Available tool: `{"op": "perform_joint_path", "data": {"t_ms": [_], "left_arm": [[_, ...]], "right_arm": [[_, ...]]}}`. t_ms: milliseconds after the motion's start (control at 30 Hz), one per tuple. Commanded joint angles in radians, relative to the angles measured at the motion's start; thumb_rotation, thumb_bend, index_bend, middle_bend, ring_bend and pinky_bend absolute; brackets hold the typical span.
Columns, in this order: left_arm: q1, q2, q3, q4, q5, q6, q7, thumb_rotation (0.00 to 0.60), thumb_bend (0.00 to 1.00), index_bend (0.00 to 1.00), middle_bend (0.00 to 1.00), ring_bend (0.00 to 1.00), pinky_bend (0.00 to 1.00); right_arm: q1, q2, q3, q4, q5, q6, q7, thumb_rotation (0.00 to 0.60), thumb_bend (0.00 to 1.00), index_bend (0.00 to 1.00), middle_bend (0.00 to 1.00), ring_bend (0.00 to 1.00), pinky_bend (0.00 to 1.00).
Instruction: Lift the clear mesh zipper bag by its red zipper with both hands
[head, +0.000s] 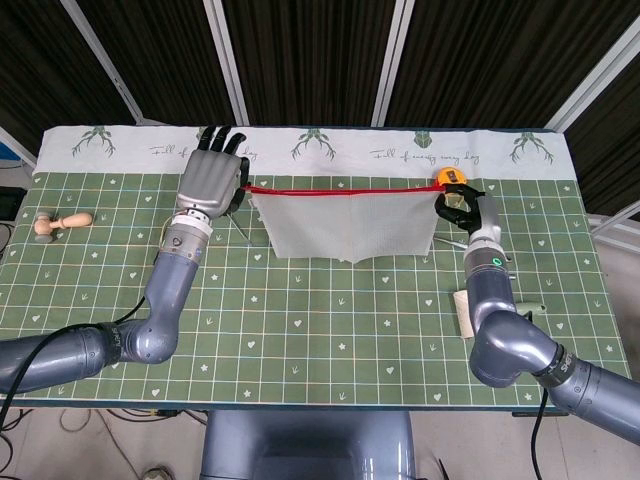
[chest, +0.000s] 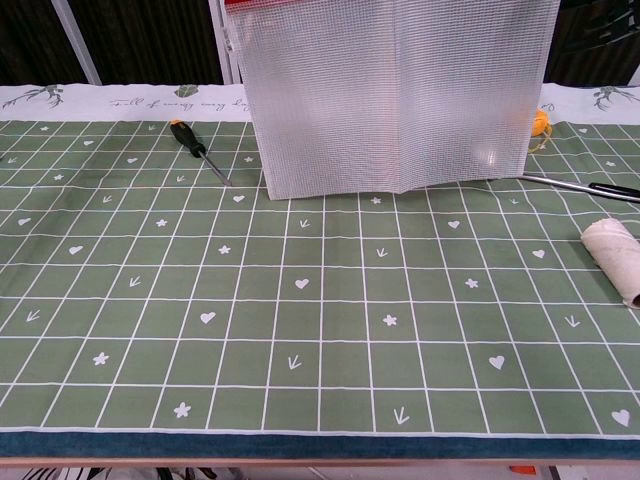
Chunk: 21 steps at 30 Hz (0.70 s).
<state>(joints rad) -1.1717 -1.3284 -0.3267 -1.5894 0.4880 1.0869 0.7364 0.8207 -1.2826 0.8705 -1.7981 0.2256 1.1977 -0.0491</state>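
Bag (head: 345, 225): held in the air above the bench (head: 330, 310), hanging flat and upright, its lower edge clear of the cloth in the chest view.
Zipper (head: 340, 190): stretched nearly level and taut between the two hands.
Left hand (head: 208, 180): closed on the zipper's left end, as judged from the head view; the fingertips are visible above the hand.
Right hand (head: 462, 208): closed on the zipper's right end, the fingers curled round it.
Done: the bag is judged lifted by its zipper with both hands.
Left: little or nothing; perhaps only a steady hold.
Nearby: a screwdriver (chest: 200, 152), a tape measure (head: 450, 179) and a roll (chest: 613, 250) are lying on the bench.
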Motion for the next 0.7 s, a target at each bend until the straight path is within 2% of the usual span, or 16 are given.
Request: {"op": "perform_joint_path", "data": {"t_ms": [33,567,633,667,700], "left_arm": [[0.004,0.007,0.001,0.000,0.000,-0.001,-0.001,0.600,0.40,0.64,0.15,0.00,0.00],[0.025,0.028,0.009,-0.002,-0.003,-0.003,-0.014,0.600,0.39,0.63,0.14,0.00,0.00],[0.027,0.029,0.010,-0.004,-0.004,-0.005,-0.016,0.600,0.31,0.60,0.13,0.00,0.00],[0.029,0.030,0.011,-0.006,-0.006,-0.008,-0.018,0.600,0.23,0.56,0.12,0.00,0.00],[0.031,0.032,0.011,-0.008,-0.009,-0.011,-0.020,0.600,0.15,0.50,0.11,0.00,0.00]], "right_arm": [[-0.002,0.001,0.001,0.005,0.003,-0.003,0.000,0.600,0.62,0.65,0.25,0.00,0.21],[-0.014,0.010,-0.001,0.010,0.007,-0.014,-0.001,0.600,0.62,0.65,0.24,0.00,0.21],[-0.017,0.013,-0.006,0.005,0.004,-0.015,-0.003,0.600,0.59,0.61,0.21,0.00,0.21],[-0.018,0.014,-0.010,0.002,0.001,-0.017,-0.007,0.600,0.56,0.56,0.17,0.00,0.21],[-0.020,0.017,-0.017,-0.003,-0.006,-0.021,-0.014,0.600,0.50,0.42,0.11,0.00,0.21]]}}
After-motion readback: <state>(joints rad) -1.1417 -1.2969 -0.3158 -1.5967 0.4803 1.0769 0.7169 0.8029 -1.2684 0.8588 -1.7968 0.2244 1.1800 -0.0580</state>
